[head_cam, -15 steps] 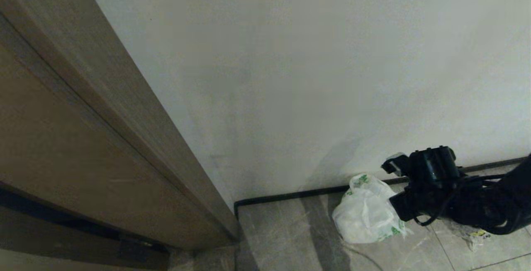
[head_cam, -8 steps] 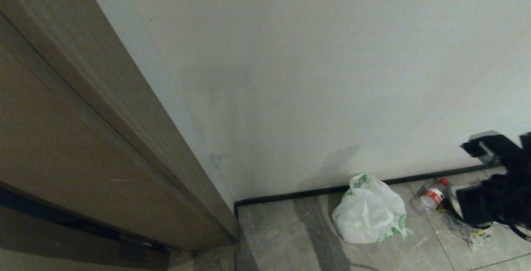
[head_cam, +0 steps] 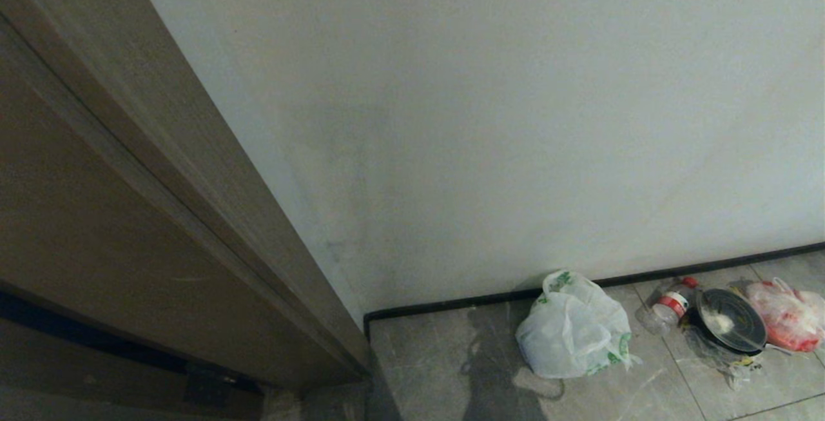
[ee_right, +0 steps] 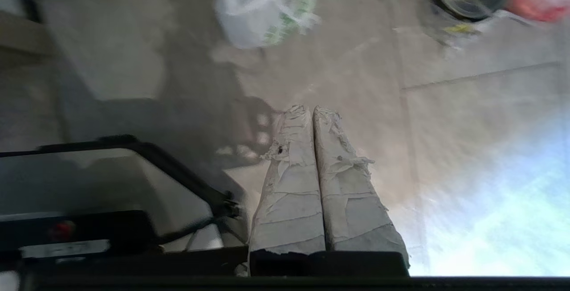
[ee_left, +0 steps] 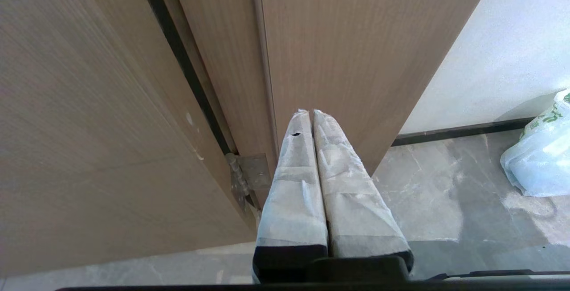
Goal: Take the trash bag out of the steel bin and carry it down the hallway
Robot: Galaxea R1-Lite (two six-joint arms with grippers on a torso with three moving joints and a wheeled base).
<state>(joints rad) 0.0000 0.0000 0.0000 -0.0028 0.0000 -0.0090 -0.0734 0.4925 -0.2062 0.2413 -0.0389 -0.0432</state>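
White wall point(head_cam: 490, 118) fills most of the head view; brown wooden door frame point(head_cam: 129, 169) runs down its left side. Black baseboard point(head_cam: 451, 305) meets grey marble-look floor tiles point(head_cam: 438, 356) of the hallway.

Trash bag point(head_cam: 573, 331): white, see-through, green print, sitting slumped on the tiles just in front of the baseboard, free of either gripper. Right of it, in a row along the wall: a clear plastic bottle with red cap and label point(head_cam: 667, 305) lying on its side, a round black container with a pale smear inside point(head_cam: 731, 325), then a reddish-pink plastic bag point(head_cam: 789, 314). Steel bin not identifiable with certainty.

Right gripper point(ee_right: 311, 110): taped fingers pressed together, nothing between them; above bare tile, well apart from the trash bag, robot base frame beside it.

Left gripper point(ee_left: 311, 112): taped fingers closed flat against each other, empty, pointing at the door frame edge near a hinge point(ee_left: 249, 175).
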